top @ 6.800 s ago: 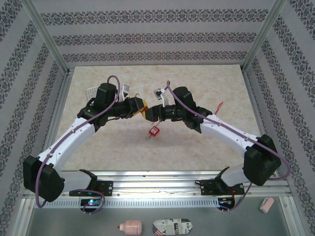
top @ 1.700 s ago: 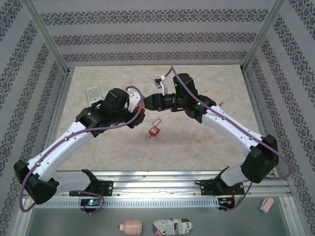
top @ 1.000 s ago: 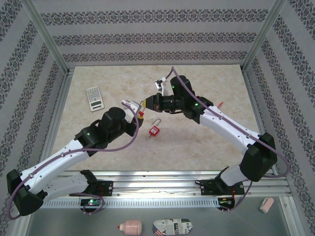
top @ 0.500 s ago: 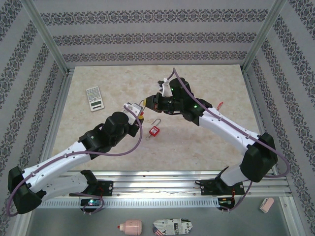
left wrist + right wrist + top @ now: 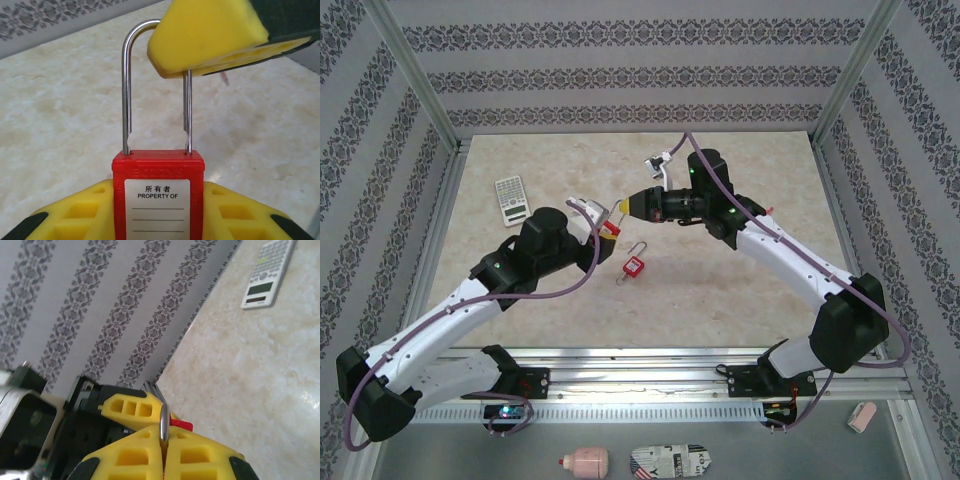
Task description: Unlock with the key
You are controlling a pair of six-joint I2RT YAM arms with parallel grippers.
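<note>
Over the table, both arms hold one padlock aloft.
The left gripper is clamped on the red body, label facing its wrist camera. The right gripper is pinched tight on the top of the steel shackle.

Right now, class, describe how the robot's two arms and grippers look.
Both the left arm and right arm have white links between bulky black joint housings, each trailed by a purple cable. Small green lights glow on the housings. The fingers are yellow moulded plastic with rectangular cut-outs and black edging.
</note>
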